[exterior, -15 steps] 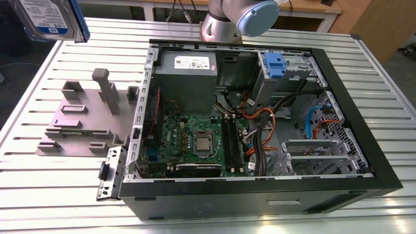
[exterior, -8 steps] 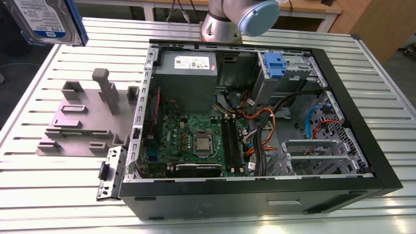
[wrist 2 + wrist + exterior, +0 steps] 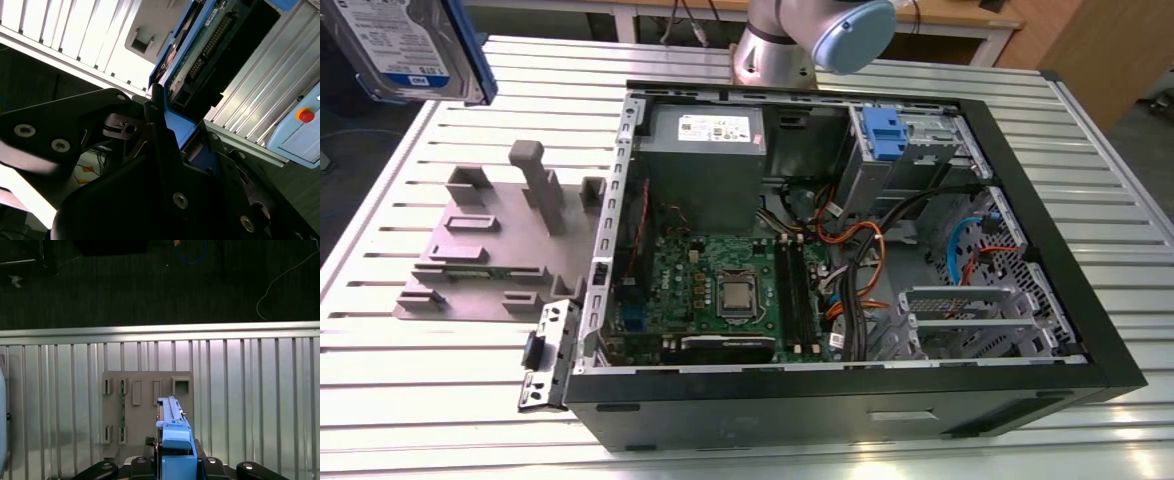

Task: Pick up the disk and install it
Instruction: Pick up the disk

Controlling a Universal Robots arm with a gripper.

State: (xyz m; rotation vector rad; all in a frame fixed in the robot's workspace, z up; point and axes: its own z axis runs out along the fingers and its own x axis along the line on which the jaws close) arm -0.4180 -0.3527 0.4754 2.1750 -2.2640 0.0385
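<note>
We hold the disk [image 3: 407, 45], a silver hard drive in a blue plastic bracket, clamped in the black gripper [image 3: 182, 120] above the grey plastic holder [image 3: 480, 240]. We judge the pick-up done; installing calls for squaring it with the open black computer case [image 3: 827, 400].

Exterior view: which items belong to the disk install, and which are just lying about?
Job:
- disk, a flat silver hard drive in a blue plastic carrier, held aloft
- open black metal computer case with its blue-tabbed drive bay

Lying about:
- grey plastic holder with upright posts
- slatted metal table
</note>
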